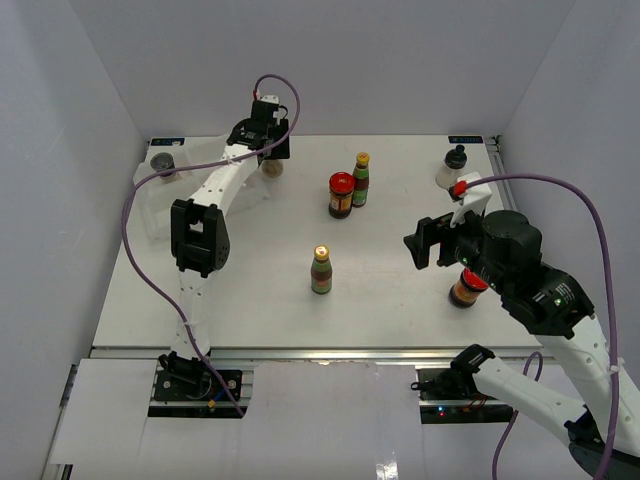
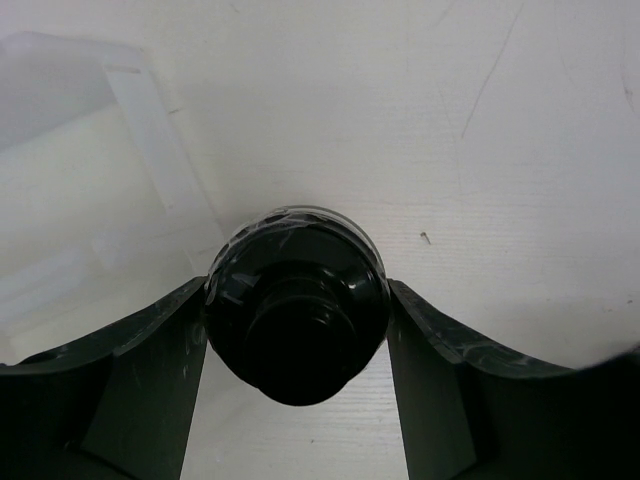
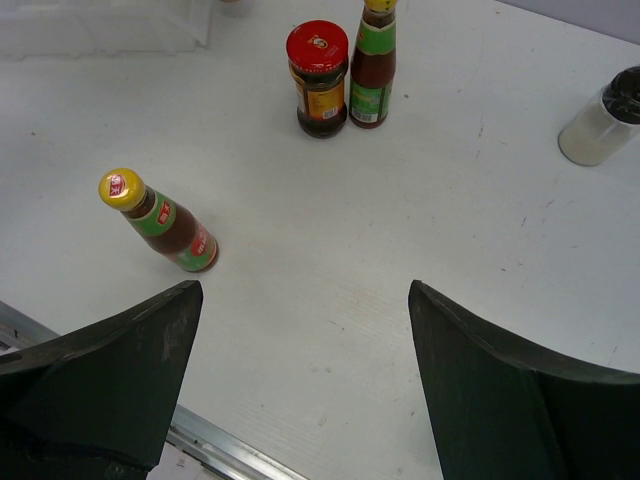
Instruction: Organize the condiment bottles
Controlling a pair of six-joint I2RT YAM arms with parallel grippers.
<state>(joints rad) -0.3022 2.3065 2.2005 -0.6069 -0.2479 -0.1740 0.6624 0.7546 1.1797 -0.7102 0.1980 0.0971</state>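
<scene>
Pincer L (image 2: 296,300): clamped on black-cap shaker (image 2: 297,310), cap pinched both sides; shaker lifted off surface (image 1: 390,290), far left, near clear tray (image 2: 60,95) but outside it.
Pincer R (image 3: 302,295): released, jaws wide apart; hovers over bare surface, near right.
Dark-lid jar (image 1: 162,163): upright inside tray, far-left corner.
Red-lid jar A (image 1: 341,195) + slim bottle A (image 1: 361,180): upright, side by side, close tog., mid-far surface; bottle on R.
Slim bottle B (image 1: 321,270): yellow cap, stands alone, centre.
Shaker no. 2 (image 1: 453,168): upright, pale contents, far right, well apart fr. rest.
Red-lid jar B (image 1: 467,288): near right, partly hidden by R arm (image 1: 520,270).
</scene>
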